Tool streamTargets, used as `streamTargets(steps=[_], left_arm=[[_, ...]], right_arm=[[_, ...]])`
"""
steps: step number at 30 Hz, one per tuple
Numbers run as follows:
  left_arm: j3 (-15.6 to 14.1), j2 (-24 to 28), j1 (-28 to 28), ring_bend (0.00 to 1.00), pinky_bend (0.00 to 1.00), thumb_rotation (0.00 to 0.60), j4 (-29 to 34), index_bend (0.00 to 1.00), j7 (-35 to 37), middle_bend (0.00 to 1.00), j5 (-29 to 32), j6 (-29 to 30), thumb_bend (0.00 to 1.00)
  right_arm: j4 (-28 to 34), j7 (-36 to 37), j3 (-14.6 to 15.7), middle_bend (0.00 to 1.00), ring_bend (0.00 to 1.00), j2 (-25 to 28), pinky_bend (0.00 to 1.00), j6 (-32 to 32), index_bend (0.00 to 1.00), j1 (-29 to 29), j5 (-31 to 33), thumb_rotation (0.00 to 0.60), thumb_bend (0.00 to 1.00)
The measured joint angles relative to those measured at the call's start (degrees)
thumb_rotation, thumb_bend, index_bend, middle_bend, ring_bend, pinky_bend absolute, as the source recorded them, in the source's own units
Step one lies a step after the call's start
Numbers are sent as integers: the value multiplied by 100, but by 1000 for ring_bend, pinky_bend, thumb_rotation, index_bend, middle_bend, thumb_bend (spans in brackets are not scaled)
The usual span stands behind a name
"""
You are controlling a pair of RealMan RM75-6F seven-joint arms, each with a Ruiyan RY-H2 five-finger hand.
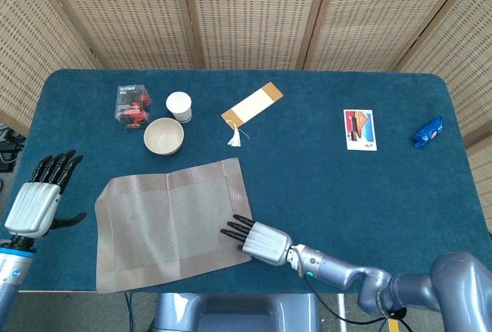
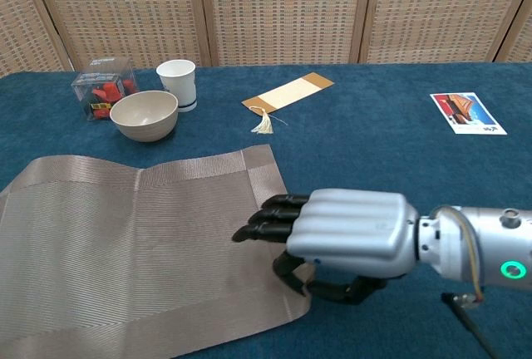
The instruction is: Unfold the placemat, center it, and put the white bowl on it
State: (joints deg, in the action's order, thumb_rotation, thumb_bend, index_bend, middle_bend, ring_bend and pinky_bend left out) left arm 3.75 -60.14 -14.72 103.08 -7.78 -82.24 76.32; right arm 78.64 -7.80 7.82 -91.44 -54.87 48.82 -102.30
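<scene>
the placemat [image 1: 171, 223] lies unfolded and flat on the blue worktop [image 1: 323, 186], toward the near left part of it and turned slightly askew, its far right corner reaching further back than its far left one. the right hand [image 1: 257, 239] sits at the mat's near right edge, fingers [image 2: 270, 217] stretched out over the weave while the thumb curls underneath at the rim, so it looks to be pinching the mat's edge; in the chest view the near right corner of the mat curves up a little beside that hand [image 2: 349, 234]. the left hand [image 1: 34, 201] hovers off the left side of the worktop, fingers spread and level, holding nothing, apart from the mat. the white bowl [image 1: 164, 136] stands upright on the bare worktop just beyond the mat's far edge, not on it. near the bowl, further back, stand a white cup [image 1: 178, 106] and a clear box with red things inside [image 1: 132, 106]. a bookmark with a tassel [image 1: 250, 107] lies mid worktop, a picture card [image 1: 360, 130] to the right, and a small blue packet [image 1: 428, 131] near the right edge.
</scene>
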Motion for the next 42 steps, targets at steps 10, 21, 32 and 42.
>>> streamTargets(steps=[10,21,32,42], left_arm=[[-75,-40,29,0,0,600,74,0,-140,0,-146,51,0],[-110,-73,32,0,0,600,104,0,-219,0,-208,49,0],[-108,-64,34,0,0,600,105,0,-210,0,-202,43,0],[-107,-74,15,0,0,600,88,0,-221,0,-170,-9,0]], right_arm=[[144,9,321,110,0,787,0,-644,724,-658,109,600,725],[358,-218,607,117,0,1266,0,-895,735,-1161,109,600,732],[848,-446,910,119,0,1425,0,-665,736,-1095,-573,600,733],[1014,-565,895,120,0,1321,0,-168,736,-817,-880,600,734]])
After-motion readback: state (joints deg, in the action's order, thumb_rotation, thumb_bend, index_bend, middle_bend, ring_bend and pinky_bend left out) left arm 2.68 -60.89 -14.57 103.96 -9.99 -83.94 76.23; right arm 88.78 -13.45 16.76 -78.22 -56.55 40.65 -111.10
